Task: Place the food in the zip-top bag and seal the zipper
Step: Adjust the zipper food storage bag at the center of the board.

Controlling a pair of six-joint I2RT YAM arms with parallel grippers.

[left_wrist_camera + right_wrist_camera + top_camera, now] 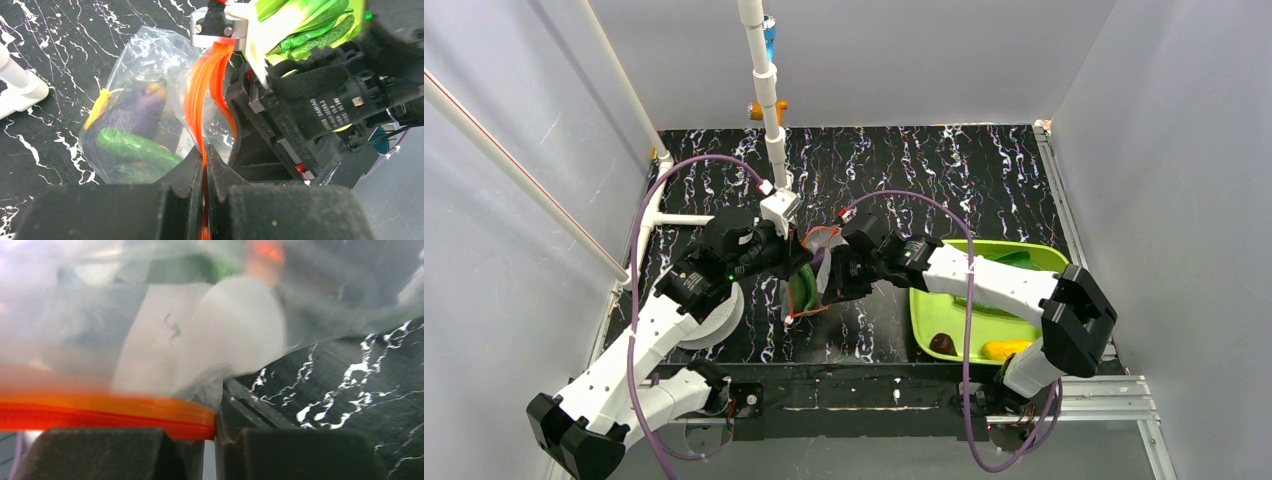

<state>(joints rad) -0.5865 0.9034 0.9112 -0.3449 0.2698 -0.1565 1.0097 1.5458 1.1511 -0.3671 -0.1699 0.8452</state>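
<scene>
Black white-veined tabletop (pixel 984 170); white walls (pixel 904 60)

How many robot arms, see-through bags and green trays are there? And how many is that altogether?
Robot arms: 2, the left arm and the right arm
See-through bag: 1
Green tray: 1
Total: 4

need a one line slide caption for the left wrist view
Left gripper shut on the red-orange zipper of the clear zip-top bag, with a purple eggplant and green cucumber inside.
</scene>
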